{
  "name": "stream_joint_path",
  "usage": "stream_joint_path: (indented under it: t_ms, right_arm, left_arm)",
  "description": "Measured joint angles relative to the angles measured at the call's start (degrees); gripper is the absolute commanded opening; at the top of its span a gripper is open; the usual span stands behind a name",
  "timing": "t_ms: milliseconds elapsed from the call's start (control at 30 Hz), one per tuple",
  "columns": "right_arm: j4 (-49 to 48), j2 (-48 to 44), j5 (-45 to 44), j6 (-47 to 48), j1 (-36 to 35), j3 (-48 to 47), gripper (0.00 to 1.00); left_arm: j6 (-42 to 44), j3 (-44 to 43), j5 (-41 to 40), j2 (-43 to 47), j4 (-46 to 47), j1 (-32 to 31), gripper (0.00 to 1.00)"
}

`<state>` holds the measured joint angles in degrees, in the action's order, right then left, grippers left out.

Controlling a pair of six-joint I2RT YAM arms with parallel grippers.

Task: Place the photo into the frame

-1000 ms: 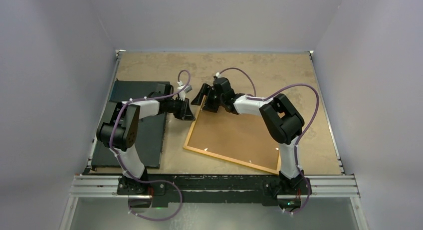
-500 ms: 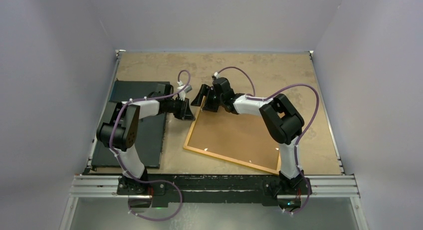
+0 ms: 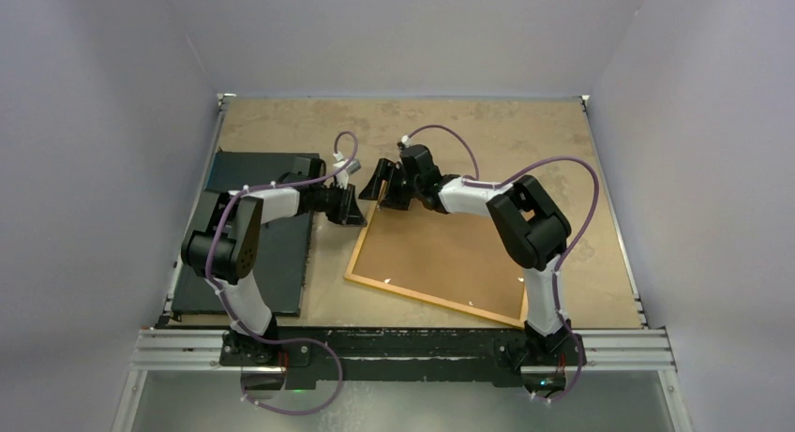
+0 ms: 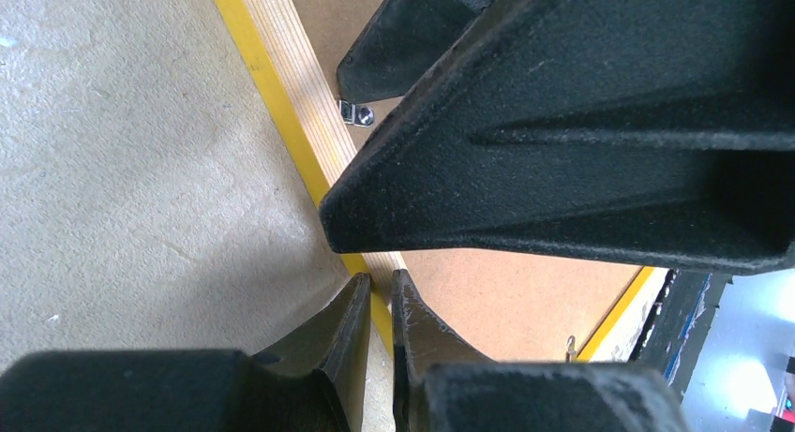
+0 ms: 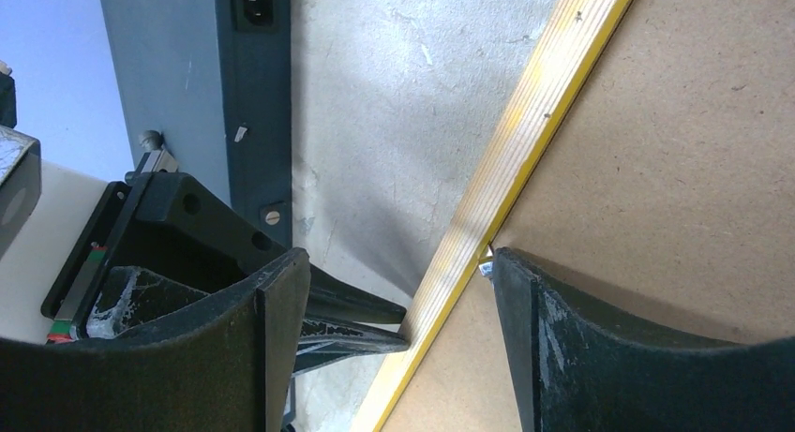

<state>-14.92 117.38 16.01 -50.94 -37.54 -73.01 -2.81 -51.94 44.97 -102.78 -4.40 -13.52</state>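
Left gripper (image 4: 380, 290): fingers were drawn almost together, pinching the yellow outer edge of the frame (image 5: 530, 123) near the middle of its left side.
Right gripper (image 5: 398, 263): released, with its jaws wide apart across the same rail; one finger hung over bare table (image 3: 525, 132) and the other over the backing board (image 3: 450, 254).
Spacing of the two: the tips were near each other, both at the same rail, with the left gripper's fingertips pinching it.
Frame position: it lay flat on the table between the arms, back side up and turned at an angle, with its near edge close to the right arm's base.
Frame contents: the brown backing board filled the opening, and a small metal clip (image 4: 356, 113) sat at the inner edge of the rail.
Black board (image 3: 277, 245): it lay flat to the left of the frame, under the left arm and apart from the frame.
Markings: a power socket (image 5: 251, 3) sat in the black board's edge; no lettering there could be read.
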Motion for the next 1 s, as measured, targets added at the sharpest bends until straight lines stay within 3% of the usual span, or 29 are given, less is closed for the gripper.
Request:
stream_joint_path:
  t_ms: [500, 567, 733, 867, 1000]
  right_arm:
    - [-0.87, 0.48, 0.04, -0.57, -0.35, -0.07, 0.72]
    - [-0.48, 0.52, 0.11, -0.50, -0.35, -0.37, 0.76]
    - [3.89, 0.76, 0.81, 0.31, 0.22, -3.72, 0.98]
    - [8.61, -2.51, 0.98, 2.40, 3.02, -4.39, 0.99]
    - [14.95, -12.28, -4.44, 4.50, 12.31, -1.92, 0.99]
  left_arm:
    - [0.02, 0.00, -0.04, 0.04, -0.02, 0.00, 0.09]
    - [0.04, 0.00, -0.02, 0.07, -0.04, 0.00, 0.09]
    - [1.16, -0.48, -0.22, 0.31, -1.42, 0.09, 0.09]
    - [4.22, -2.67, -0.24, 0.31, -5.55, 0.63, 0.11]
    - [8.24, -5.90, -0.31, 0.42, -10.12, 1.16, 0.15]
